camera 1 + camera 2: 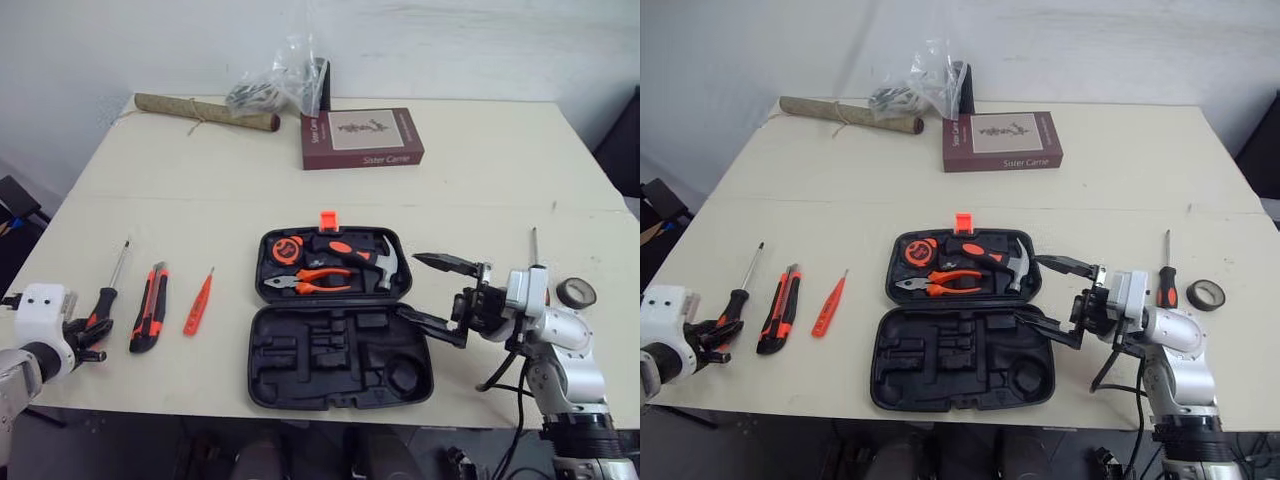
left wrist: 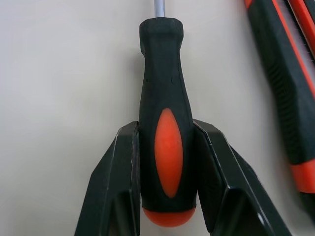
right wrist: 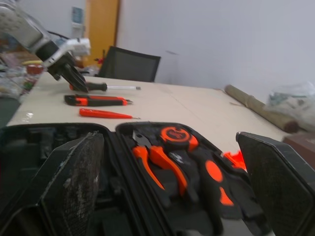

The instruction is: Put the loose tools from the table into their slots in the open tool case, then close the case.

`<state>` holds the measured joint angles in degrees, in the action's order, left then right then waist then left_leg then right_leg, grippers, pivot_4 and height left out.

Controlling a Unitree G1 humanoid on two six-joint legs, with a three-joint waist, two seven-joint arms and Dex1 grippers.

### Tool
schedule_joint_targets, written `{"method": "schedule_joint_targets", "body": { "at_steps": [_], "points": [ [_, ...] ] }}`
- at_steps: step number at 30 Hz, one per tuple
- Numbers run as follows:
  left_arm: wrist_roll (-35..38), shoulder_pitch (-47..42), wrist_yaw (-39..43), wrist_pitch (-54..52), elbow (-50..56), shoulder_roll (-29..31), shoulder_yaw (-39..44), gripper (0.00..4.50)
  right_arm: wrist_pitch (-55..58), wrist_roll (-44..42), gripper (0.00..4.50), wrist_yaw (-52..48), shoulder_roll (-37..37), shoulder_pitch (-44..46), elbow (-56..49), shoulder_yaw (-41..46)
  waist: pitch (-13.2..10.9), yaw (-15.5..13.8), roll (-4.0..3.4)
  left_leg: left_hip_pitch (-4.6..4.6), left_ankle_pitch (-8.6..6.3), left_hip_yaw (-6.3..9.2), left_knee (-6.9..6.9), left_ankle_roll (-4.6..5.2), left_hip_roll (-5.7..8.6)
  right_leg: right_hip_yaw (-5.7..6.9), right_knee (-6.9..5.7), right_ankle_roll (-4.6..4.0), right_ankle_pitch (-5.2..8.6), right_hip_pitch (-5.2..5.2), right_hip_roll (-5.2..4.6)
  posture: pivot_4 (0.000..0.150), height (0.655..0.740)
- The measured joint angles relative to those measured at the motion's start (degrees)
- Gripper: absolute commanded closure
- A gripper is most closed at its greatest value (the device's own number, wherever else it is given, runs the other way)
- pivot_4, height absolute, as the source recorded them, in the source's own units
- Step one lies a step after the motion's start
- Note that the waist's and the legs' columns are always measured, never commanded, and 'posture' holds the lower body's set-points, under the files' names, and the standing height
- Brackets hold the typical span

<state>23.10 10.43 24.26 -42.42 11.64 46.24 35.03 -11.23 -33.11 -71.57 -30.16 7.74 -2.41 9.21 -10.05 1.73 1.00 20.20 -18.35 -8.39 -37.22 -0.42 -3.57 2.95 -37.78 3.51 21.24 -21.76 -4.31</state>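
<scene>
Jaws of the left gripper (image 1: 90, 338) are clamping the butt of a black-and-orange screwdriver (image 1: 106, 297) at the near left corner of the counter (image 1: 480, 180), its shaft pointing toward the far edge. Just beside it, a utility knife (image 1: 148, 308) and an orange tester pen (image 1: 197, 302) are lying a little apart from each other. The tool case (image 1: 330, 385) is sitting open at the middle of the near edge. Its far half is holding a tape measure (image 1: 283, 250), pliers (image 1: 310, 282) and a hammer (image 1: 370, 258), and its near half is showing empty slots. The right gripper (image 1: 410, 286) is hovering at the case's right edge, jaws spread wide and holding nothing. Toward the near right corner, a second screwdriver (image 1: 1167, 275) and a tape roll (image 1: 1205, 294) are waiting. The first pick-up seems to be getting underway. The next move is calling for a lift and a carry rightward to a long empty slot, with the shaft lined up along it.
</scene>
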Motion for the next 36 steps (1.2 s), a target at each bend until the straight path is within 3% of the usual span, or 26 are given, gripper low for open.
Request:
{"method": "schedule_joint_targets", "body": {
  "at_steps": [4, 6, 12, 19, 24, 29, 36],
  "points": [
    [-0.05, -0.45, 11.42, 16.42, 1.91, 3.33, 3.49, 3.69, 0.36, -0.27, 0.00, 1.16, -2.39, -2.96, -2.02, 2.68, 0.02, -0.21, 0.08, 0.01, -0.06, -0.01, -0.06, 0.09, 0.06, 0.01, 0.11, 0.00, 0.00, 0.10, -0.08, 0.150, 0.7400],
    [0.56, -1.68, 20.03, 23.42, 4.26, 6.43, 1.21, 3.69, 3.62, -1.74, 0.00, 0.77, -5.11, -5.09, -2.44, 3.31, 0.00, -0.37, 0.04, -0.02, -0.10, -0.01, -0.07, 0.17, 0.12, 0.01, 0.14, 0.00, 0.00, 0.17, -0.16, 0.150, 0.7400],
    [-1.41, -15.41, 34.07, 28.03, 9.16, 13.76, -21.04, 3.69, 7.61, -3.83, 0.00, -0.41, -7.07, -3.50, -3.53, 4.48, -0.07, 0.05, -0.07, -0.01, -0.01, -0.07, 0.02, 0.07, 0.08, -0.07, 0.12, 0.01, -0.01, 0.10, 0.02, 0.150, 0.7400],
    [-7.53, -36.86, 39.42, 14.13, 16.64, 14.25, -45.58, 3.69, 4.19, -0.44, 0.00, -4.76, -10.54, -4.30, -1.23, 5.08, -0.11, -0.06, -0.07, 0.04, 0.01, -0.22, -0.13, 0.05, 0.00, -0.27, 0.15, 0.02, -0.01, 0.07, 0.30, 0.150, 0.7400],
    [-10.38, -48.02, 38.70, -1.95, 19.41, 9.72, -56.76, 3.69, 3.21, 0.23, 0.00, -5.07, -10.84, -5.26, -0.33, 5.60, -0.18, -0.26, 0.01, 0.09, 0.01, -0.12, -0.44, 0.05, -0.11, -0.40, 0.01, 0.04, -0.02, 0.09, 0.52, 0.150, 0.7400],
    [-11.59, -49.24, 35.11, -11.49, 20.34, 7.36, -59.73, 3.69, 2.65, 0.24, 0.00, -4.31, -10.85, -8.27, -1.98, 6.71, -0.20, -0.13, 0.01, 0.09, 0.01, -0.10, -0.42, 0.02, -0.21, -0.52, 0.02, 0.05, -0.01, 0.06, 0.66, 0.150, 0.7400],
    [-13.56, -47.64, 33.22, -13.63, 21.16, 8.14, -62.66, 3.69, 2.67, 0.47, 0.00, -2.40, -10.84, -9.18, -4.07, 6.91, -0.20, -0.40, 0.02, 0.09, 0.01, -0.07, -0.57, 0.02, -0.20, -0.57, -0.04, 0.05, -0.01, 0.09, 0.65, 0.150, 0.7400]
  ]
}}
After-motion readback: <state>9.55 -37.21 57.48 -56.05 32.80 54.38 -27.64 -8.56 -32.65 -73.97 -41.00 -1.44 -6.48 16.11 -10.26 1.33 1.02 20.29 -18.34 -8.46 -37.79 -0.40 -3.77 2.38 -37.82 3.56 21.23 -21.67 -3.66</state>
